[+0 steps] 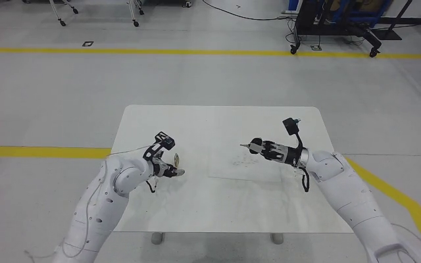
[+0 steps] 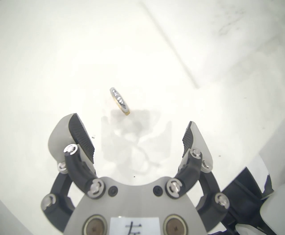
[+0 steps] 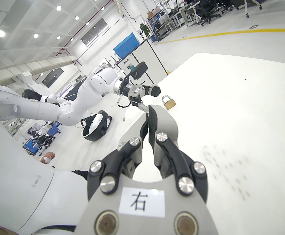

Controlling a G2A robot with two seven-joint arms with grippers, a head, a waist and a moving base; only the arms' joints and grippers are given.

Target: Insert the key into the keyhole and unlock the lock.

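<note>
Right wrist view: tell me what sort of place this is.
Probably a robotics lab or test hall in an industrial building: a high ceiling with rows of lights, yellow floor lines, and workbenches with office chairs behind the white table.

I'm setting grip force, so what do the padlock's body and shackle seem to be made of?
The padlock body looks like brass: a dull yellow-gold face. Its shackle looks like steel, perhaps chrome-plated: silver with bright glints. Solid or plated cannot be told.
</note>
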